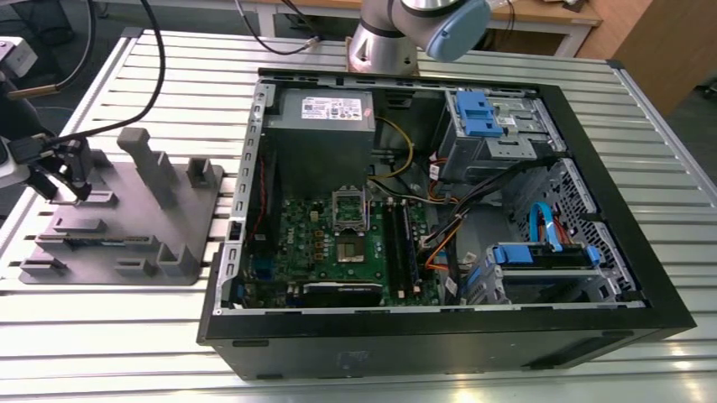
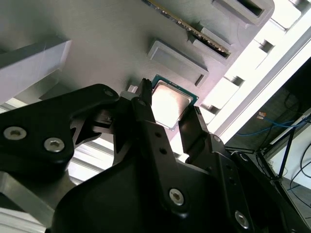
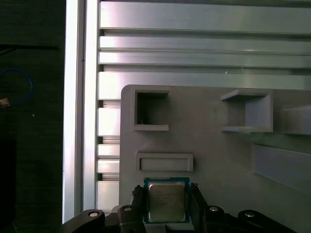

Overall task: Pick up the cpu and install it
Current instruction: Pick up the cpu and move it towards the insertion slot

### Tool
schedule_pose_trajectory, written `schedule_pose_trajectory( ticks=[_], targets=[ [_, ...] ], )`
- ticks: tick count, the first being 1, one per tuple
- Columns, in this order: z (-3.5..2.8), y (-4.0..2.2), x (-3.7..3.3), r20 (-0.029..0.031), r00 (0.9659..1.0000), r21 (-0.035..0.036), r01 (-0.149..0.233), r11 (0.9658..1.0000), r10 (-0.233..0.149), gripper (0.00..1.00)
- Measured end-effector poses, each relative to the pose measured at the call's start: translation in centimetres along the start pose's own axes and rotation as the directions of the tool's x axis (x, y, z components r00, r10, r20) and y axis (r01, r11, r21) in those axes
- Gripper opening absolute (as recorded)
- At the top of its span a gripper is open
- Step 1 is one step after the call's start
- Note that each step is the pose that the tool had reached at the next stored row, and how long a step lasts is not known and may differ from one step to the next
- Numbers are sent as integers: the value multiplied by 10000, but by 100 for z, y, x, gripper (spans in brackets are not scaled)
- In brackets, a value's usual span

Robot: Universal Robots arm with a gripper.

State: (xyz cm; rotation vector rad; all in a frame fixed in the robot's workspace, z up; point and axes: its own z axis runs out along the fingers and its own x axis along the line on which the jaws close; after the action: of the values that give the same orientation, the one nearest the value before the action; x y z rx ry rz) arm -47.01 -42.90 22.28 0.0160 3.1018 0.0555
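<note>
The cpu (image 3: 166,201) is held level above the grey fixture tray (image 1: 185,262), its silver top facing up. The claw (image 2: 171,115) is narrow around it: in both wrist views one dark finger (image 2: 145,114) stands at each of two opposite edges, and they seem to touch the chip. I judge the grip is made, and the chip looks lifted off the tray already.

So the task is at its early part. The carry to the computer case (image 1: 448,340) and the placing are still to do. In the exterior view the tray is at 9 o'clock from the case, well apart from the socket (image 1: 349,248) in the middle of the motherboard (image 1: 319,239).

For room, a low raised block (image 3: 164,161) sits just beside the chip, and tall upright blocks (image 1: 143,159) stand near the claw at 3 o'clock. The way goes over the case wall. Inside, cables (image 1: 442,227) hang at 3 o'clock from the socket, so free space there is small. The counter (image 1: 112,336) is bare at 6 o'clock from the tray.
</note>
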Motion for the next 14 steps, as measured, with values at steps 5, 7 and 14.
schedule_pose_trajectory(
  ticks=[5,7,14],
  targets=[
    [-4,0,0,0,10000,0,0,10000,0,47],
    [-19,0,0,-3,10000,2,0,10000,0,47],
    [-101,4,-4,0,10000,0,0,10000,0,47]
  ],
)
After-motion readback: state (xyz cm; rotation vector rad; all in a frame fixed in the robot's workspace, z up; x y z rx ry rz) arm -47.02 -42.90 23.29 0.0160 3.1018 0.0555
